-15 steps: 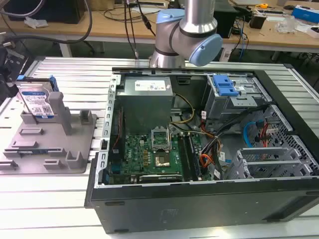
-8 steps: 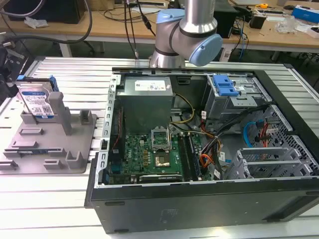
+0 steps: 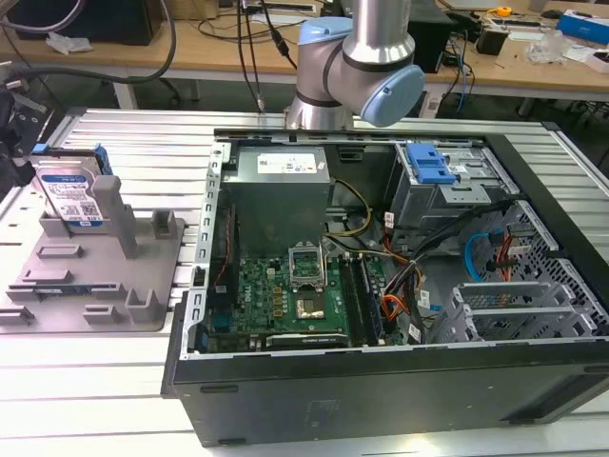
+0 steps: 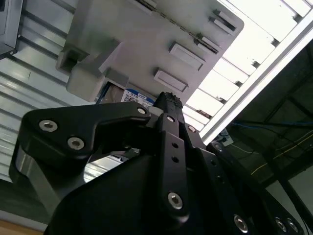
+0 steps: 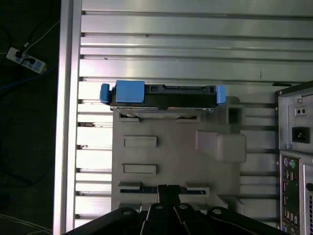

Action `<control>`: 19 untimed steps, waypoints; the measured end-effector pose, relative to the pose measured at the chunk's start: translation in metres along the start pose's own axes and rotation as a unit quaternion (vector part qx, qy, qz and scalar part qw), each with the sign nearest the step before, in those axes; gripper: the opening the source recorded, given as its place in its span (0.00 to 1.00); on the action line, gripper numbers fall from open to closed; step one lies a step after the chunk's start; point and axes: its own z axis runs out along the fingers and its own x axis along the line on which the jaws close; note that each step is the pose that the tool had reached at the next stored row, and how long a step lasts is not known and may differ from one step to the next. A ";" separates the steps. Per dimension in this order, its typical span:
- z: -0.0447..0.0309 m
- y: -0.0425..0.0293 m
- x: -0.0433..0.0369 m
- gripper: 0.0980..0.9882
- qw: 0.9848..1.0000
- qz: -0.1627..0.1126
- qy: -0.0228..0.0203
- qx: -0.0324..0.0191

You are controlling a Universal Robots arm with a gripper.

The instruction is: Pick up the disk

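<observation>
Standing on edge at the far end of the grey plate, on the exterior view's left, the disk leans against an upright post, well apart from the open computer case. In the first wrist view your claw hangs over the plate's opposite edge, fingers clenched together on nothing, clear of the disk. Mind the risk: clenched fingers, if brought down on the disk, could strike its top edge or the post and topple it.

Electronics lab: opened computer case on slotted aluminium table, cluttered workbenches.
</observation>
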 end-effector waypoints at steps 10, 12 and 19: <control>0.0000 0.0000 0.0000 0.01 0.995 -0.104 0.004 0.000; 0.0000 0.0000 0.0000 0.01 0.992 -0.129 0.005 0.000; 0.0000 0.0000 0.0000 0.01 0.977 -0.214 0.008 0.000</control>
